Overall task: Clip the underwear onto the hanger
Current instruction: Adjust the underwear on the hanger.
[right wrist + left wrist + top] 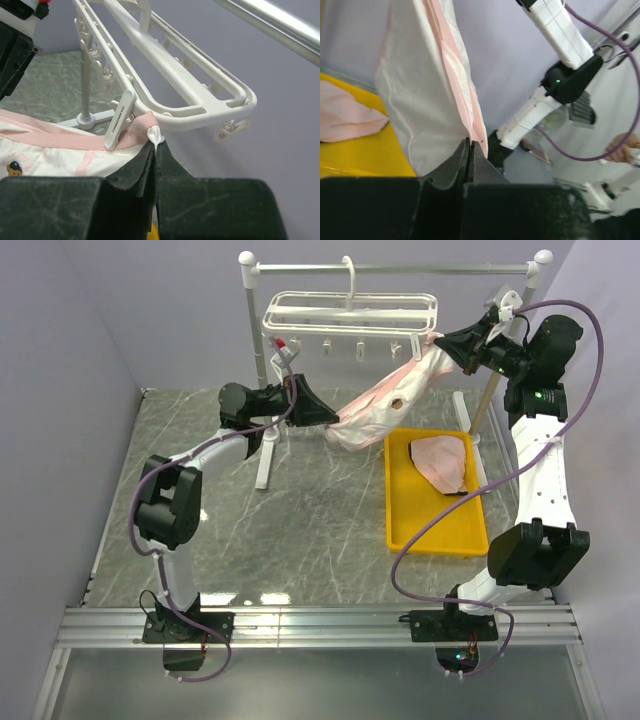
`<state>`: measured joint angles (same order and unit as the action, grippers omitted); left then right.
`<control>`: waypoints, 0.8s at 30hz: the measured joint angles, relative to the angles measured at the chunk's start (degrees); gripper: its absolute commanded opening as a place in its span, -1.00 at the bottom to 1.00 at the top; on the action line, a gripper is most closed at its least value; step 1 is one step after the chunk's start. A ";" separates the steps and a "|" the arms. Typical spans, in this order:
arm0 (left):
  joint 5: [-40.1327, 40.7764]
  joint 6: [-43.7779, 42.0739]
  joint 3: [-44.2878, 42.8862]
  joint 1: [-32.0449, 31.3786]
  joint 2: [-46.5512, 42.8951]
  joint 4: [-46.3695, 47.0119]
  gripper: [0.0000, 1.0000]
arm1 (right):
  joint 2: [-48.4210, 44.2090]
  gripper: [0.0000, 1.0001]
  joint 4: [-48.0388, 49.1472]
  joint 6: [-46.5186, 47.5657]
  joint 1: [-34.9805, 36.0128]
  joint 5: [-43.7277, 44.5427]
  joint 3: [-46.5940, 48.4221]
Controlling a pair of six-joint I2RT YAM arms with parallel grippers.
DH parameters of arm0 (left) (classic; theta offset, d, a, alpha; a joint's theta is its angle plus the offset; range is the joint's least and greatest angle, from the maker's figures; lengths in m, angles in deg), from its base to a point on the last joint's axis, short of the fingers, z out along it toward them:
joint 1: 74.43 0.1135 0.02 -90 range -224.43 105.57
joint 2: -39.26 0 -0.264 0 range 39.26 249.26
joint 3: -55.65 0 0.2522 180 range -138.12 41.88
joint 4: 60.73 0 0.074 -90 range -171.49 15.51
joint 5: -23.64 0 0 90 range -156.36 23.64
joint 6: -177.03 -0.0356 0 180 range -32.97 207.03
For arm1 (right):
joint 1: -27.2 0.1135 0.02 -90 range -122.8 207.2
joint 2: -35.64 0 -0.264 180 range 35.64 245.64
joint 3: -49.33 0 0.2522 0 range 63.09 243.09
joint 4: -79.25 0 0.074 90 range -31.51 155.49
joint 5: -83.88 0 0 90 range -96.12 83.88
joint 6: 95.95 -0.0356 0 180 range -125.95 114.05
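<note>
Left end effector (328, 418), right end effector (445, 342) clenched on underwear (385, 405) under hanger (350, 310). Clipping step; next, open right end effector.

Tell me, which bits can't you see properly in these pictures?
Top view: the hanger's clips are too small to show whether one pinches the underwear; the right gripper covers that end.
Left wrist view: the top edge cuts off the underwear.
Right wrist view: the gripper's own body hides the fabric beneath it.
</note>
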<state>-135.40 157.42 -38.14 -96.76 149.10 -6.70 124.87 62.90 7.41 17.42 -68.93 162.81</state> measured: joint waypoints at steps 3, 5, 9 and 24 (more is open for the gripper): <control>-1.51 9.88 -2.54 -0.52 2.27 4.09 -0.99 | 0.00 -0.88 -0.04 0.26 0.00 0.20 0.00; -0.94 9.53 -1.60 -0.68 2.62 4.00 -0.99 | 0.00 -0.63 -0.22 0.42 0.00 0.11 0.00; 3.58 -1.29 0.74 -0.70 0.63 -4.52 -0.99 | -0.09 -0.34 -0.63 1.29 0.02 -0.24 -0.48; 13.62 -19.78 -5.22 -2.73 -1.66 -27.43 -0.99 | -6.25 -0.24 -11.96 11.37 -0.44 1.51 -4.50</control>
<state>-121.78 137.64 -43.37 -99.49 147.44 -34.13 118.62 50.95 18.78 16.98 -67.42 158.31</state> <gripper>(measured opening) 0.020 0.421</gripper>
